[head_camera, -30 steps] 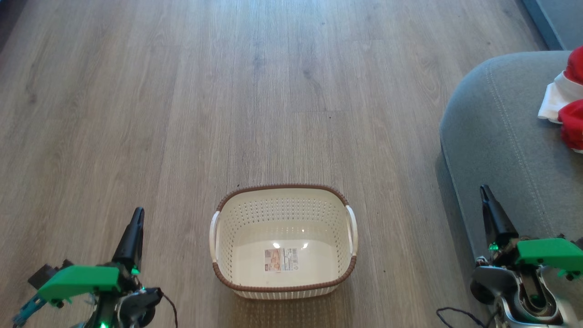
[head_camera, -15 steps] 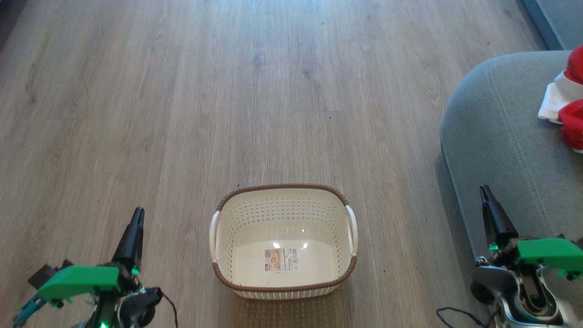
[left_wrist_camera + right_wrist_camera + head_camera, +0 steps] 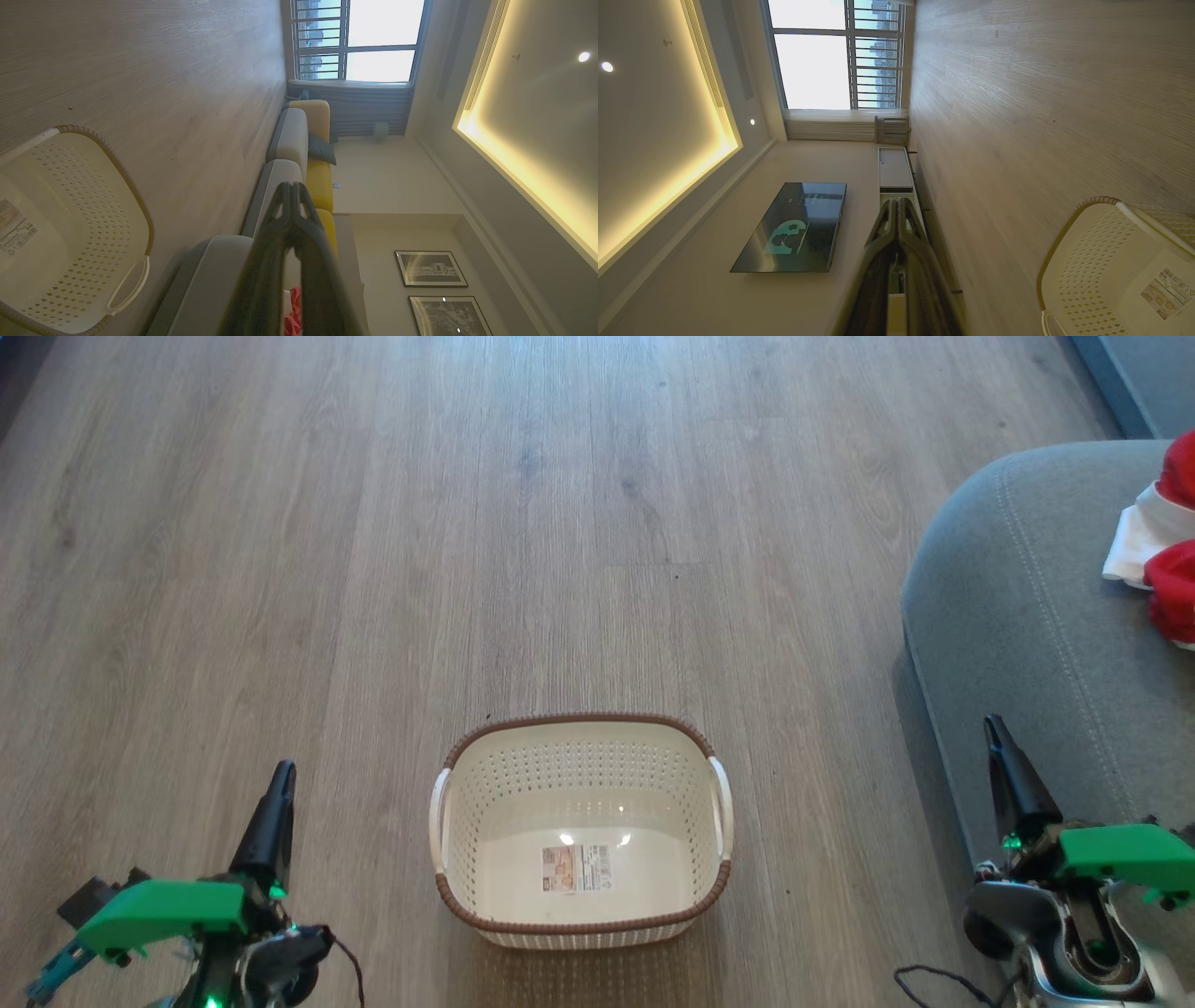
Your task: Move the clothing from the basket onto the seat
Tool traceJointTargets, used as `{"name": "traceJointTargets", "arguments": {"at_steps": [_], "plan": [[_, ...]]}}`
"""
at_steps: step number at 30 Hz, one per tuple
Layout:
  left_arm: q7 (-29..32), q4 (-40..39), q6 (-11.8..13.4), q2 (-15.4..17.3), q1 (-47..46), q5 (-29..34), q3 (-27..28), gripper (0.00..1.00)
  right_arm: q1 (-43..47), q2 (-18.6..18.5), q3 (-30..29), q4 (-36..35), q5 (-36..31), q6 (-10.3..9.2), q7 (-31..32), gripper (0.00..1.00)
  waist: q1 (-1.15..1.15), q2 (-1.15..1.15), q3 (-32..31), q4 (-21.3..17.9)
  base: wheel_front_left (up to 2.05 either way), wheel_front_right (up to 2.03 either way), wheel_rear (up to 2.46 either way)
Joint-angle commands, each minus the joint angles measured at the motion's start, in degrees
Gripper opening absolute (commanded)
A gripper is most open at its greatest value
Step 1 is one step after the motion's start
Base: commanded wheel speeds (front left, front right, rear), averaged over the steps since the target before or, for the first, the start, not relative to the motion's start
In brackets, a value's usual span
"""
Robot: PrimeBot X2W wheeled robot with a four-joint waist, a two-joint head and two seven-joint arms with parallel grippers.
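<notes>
Head view, left gripper (image 3: pixel 282 773): lower left, fingers pointing up the view, well apart from the basket. In the left wrist view the two fingertips meet, with nothing between them.
Right gripper (image 3: pixel 991 723): lower right, in front of the seat's near side. In the right wrist view its tips are pressed together and hold nothing.
Basket (image 3: pixel 579 719): upright on the floor, between the two grippers and touching neither. A label (image 3: pixel 574 868) lies on its bare bottom.
Seat (image 3: pixel 1027 616): just right of the basket with a strip of floor between them. It is grey with lines of light stitching, and the view's right edge cuts it off.
Clothing (image 3: pixel 1172 588): on the seat at the far right edge, well apart from the basket. It is red with a white fold and partly out of view.
Floor (image 3: pixel 467 523): pale wood-look planks running away from the robot.
Far room: the right wrist view shows a barred window (image 3: pixel 831 56) and a dark screen (image 3: pixel 798 228) on the wall. The left wrist view shows framed pictures (image 3: pixel 430 268).
</notes>
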Motion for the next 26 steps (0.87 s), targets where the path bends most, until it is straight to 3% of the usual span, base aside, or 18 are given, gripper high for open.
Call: {"name": "traceJointTargets", "arguments": {"at_steps": [1,26], "plan": [[0.4,-2.0,-0.1,0.5,-2.8,-0.4,2.0,0.00,-1.0,-0.2,1.0,-2.3,0.3,0.00,0.3,0.00,0.00,0.00,0.0,0.0,0.00,0.00,0.00],[0.4,-2.0,-0.1,0.5,-2.8,-0.4,2.0,0.00,-1.0,-0.2,1.0,-2.3,0.3,0.00,0.3,0.00,0.00,0.00,0.0,0.0,0.00,0.00,0.00]]}}
